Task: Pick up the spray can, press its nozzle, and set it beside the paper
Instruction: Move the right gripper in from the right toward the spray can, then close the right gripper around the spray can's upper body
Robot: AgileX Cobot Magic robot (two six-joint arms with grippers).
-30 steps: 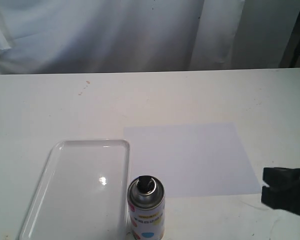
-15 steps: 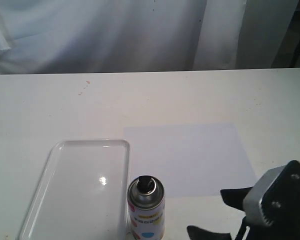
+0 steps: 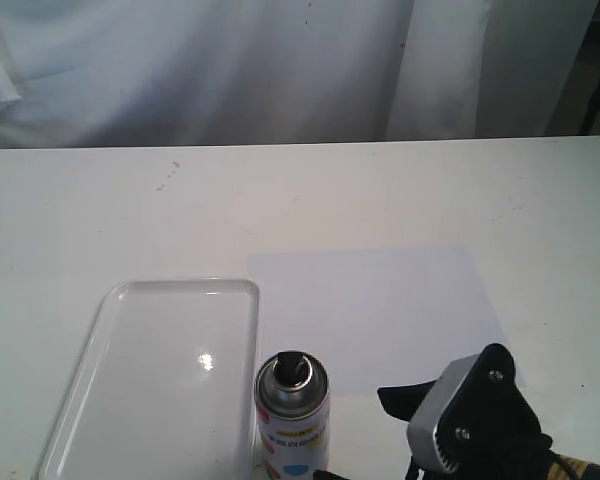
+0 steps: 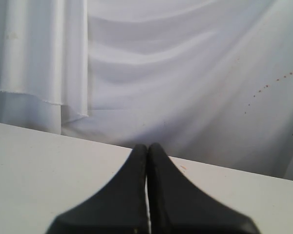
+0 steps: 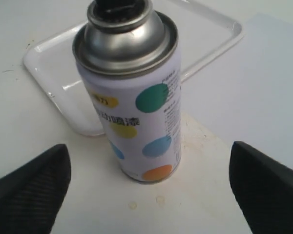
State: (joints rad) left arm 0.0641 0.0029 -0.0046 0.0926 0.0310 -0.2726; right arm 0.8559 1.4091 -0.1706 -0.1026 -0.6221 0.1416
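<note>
The right end effector (image 3: 365,440) has been moved nearer to the spray can (image 3: 292,418).
Its jaws are spread wide and nothing is gripped; the can is stood upright on the table (image 3: 280,200), just beside the tray (image 3: 130,400), near the paper (image 3: 380,310). The left end effector (image 4: 147,185) is closed.

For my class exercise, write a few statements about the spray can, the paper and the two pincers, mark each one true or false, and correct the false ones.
1. The spray can stands upright on the table. True.
2. The right pincer is shut on the can. False: its jaws are wide open, one on each side of the can, not touching it.
3. The left pincer is shut with nothing in it. True.
4. The can stands on the paper. False: it stands on bare table off the paper's near corner, close by the clear tray.
5. A black nozzle tops the can. True.
</note>
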